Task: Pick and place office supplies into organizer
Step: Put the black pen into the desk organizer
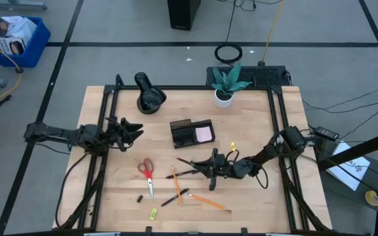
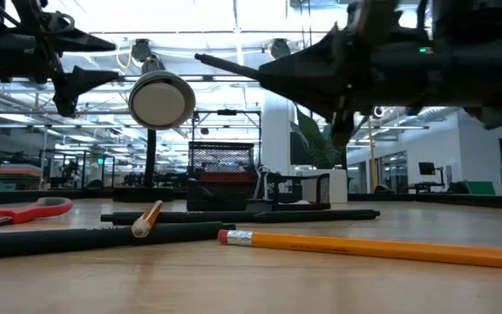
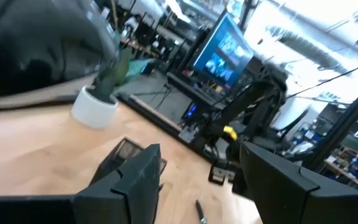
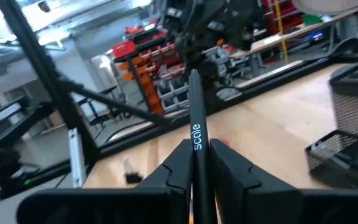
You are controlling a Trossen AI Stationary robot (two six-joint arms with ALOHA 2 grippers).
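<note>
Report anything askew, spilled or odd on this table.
Nothing damaged or spilled. Pencils, scissors and clips lie loose on the table, not yet in the organizer. Only oddity: the right gripper holds a black pen clamped mid-shaft.

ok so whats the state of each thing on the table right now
right gripper: shut on black pen
black pen: held, lifted off table
left gripper: open, empty
red-handled scissors: flat on table, blades closed
black mesh organizer: holds pink sticky-note pad
orange pencils: loose on table

Even overhead light, soft shadows; low view glares at ceiling lamps; both wrist views motion-blurred, backgrounds soft.
</note>
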